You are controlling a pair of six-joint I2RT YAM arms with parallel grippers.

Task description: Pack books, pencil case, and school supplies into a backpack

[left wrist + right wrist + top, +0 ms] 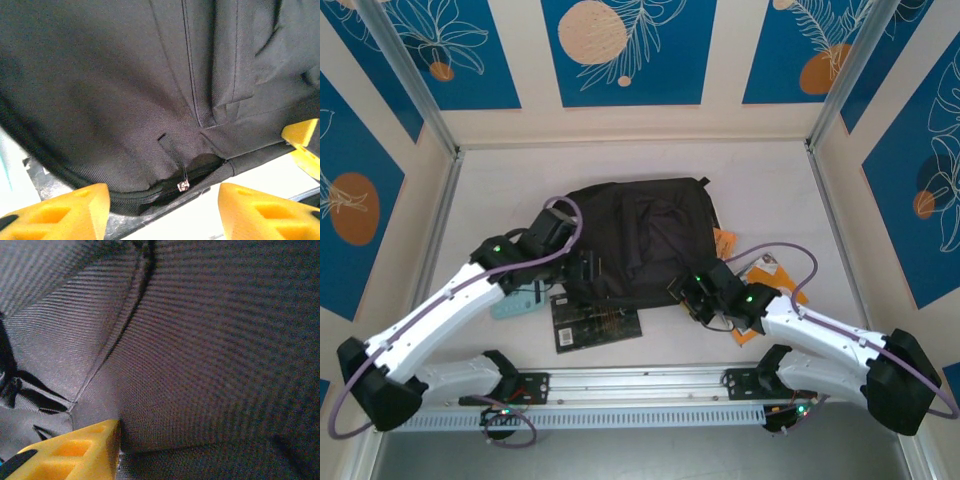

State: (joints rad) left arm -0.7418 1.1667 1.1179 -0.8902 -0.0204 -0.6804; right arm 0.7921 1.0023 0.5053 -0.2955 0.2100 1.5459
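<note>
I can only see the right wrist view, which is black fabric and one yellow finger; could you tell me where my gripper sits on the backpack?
Observer: In the top view, the right gripper is at the near right corner of the backpack.
Operator: Thank you. And what about the left gripper?
Observer: The left gripper is open at the backpack's near left edge, with the zip pull just ahead of it.
Operator: Are any books outside?
Observer: Yes, the black book lies on the table at the backpack's near edge.

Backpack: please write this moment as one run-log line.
backpack: on table | left jaws: open, either side of zip pull | right jaws: at backpack fabric, state unclear | black book: outside backpack
</note>
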